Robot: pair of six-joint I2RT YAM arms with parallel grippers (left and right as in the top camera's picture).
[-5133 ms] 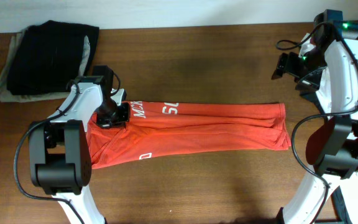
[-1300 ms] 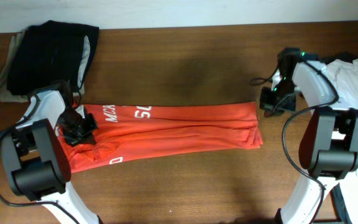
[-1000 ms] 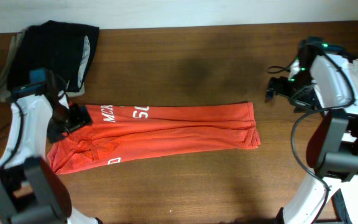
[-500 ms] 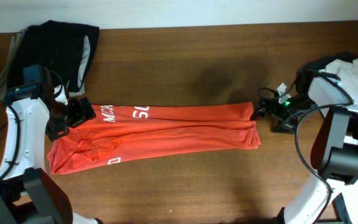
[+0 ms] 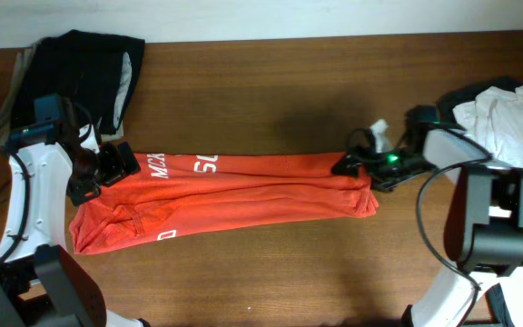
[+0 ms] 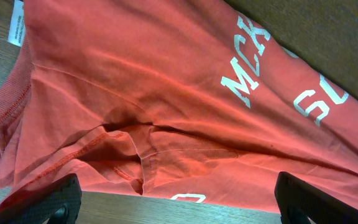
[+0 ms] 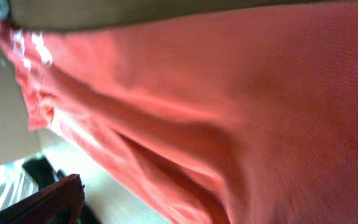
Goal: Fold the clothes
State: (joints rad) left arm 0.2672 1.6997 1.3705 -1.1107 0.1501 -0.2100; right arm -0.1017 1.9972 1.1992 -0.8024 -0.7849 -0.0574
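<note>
The clothes in hand are one red-orange T-shirt (image 5: 243, 186), folded into a long band across the table, with white lettering (image 5: 184, 165) near its left end. My left gripper (image 5: 109, 171) hovers open over that left end. In the left wrist view its two fingers (image 6: 55, 199) stand far apart above the shirt (image 6: 166, 93), and nothing is between them. My right gripper (image 5: 345, 167) lies low at the shirt's upper right corner. The right wrist view is filled with blurred red fabric (image 7: 260, 93). Only one finger (image 7: 48, 204) shows, far to the left, so the jaws stand wide.
A dark folded pile of garments (image 5: 71, 82) lies at the back left. A white garment (image 5: 507, 113) is heaped at the right edge beside the right arm. A small white part of my right gripper shows just behind the shirt's right end. Bare wooden table (image 5: 271, 100) surrounds the shirt.
My right gripper has swung left and down from beside the shirt onto its right end, which now bunches slightly. The left gripper has stayed over the left end.
</note>
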